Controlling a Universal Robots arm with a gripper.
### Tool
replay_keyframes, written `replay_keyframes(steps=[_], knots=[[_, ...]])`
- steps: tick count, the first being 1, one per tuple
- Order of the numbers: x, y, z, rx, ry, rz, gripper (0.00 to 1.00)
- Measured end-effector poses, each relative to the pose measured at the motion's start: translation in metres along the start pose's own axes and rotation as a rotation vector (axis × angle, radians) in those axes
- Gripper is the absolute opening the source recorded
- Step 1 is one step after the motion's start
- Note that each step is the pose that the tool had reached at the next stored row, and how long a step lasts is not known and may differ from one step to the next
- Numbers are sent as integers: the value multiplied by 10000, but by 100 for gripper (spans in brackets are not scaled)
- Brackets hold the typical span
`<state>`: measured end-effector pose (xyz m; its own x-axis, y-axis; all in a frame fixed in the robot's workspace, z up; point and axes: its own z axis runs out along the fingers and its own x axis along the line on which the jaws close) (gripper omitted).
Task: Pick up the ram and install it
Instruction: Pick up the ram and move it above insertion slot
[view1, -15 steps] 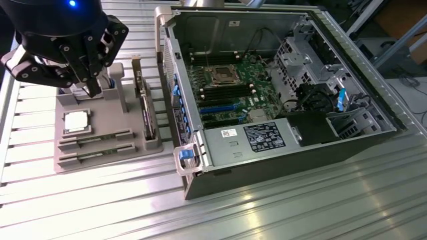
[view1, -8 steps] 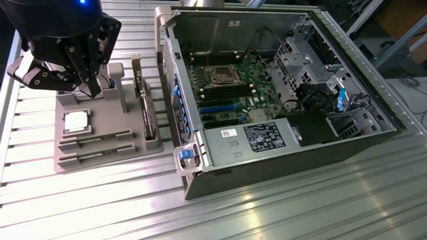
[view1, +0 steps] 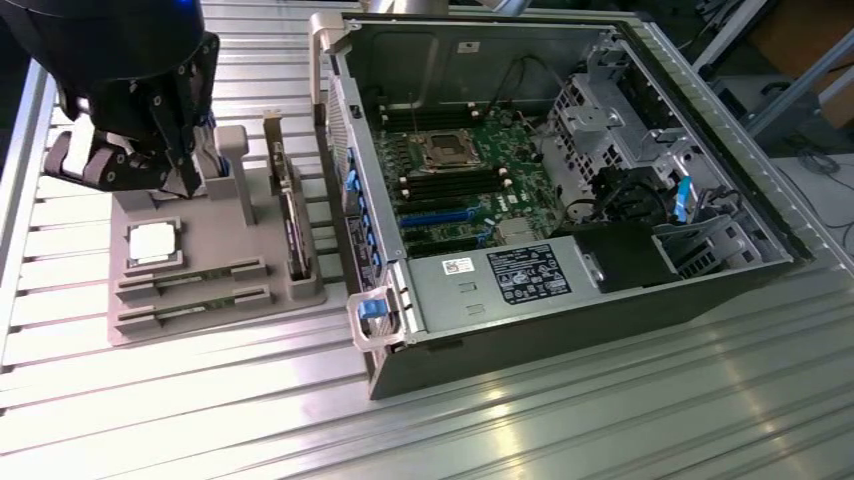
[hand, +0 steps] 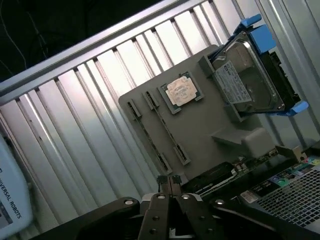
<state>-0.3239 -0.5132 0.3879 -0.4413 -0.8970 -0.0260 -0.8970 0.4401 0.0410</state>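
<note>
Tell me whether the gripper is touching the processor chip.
Apart. The wrist view shows bare grey holder between the shut gripper and the processor chip.

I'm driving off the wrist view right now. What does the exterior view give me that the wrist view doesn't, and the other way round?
Exterior view: the inside of the open black computer case, with its green motherboard and the silver power supply box with a white label.

Wrist view: the silver hard drive in blue plastic rails, and the tool shut with nothing between its fingers.

Both: the tool by the grey holder tray, the square silver processor chip lying on the tray, and the green expansion card with a metal bracket upright on it.
</note>
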Motion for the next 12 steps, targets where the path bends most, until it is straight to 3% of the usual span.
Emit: replay_keyframes(steps=[3, 5, 8, 12], knots=[[0, 0, 10, -19, 30, -729, 10], [1, -1, 26, -46, 72, -1764, 10], [1, -1, 38, -65, 102, -2488, 10], [2, -3, 58, -109, 172, -4192, 10]])
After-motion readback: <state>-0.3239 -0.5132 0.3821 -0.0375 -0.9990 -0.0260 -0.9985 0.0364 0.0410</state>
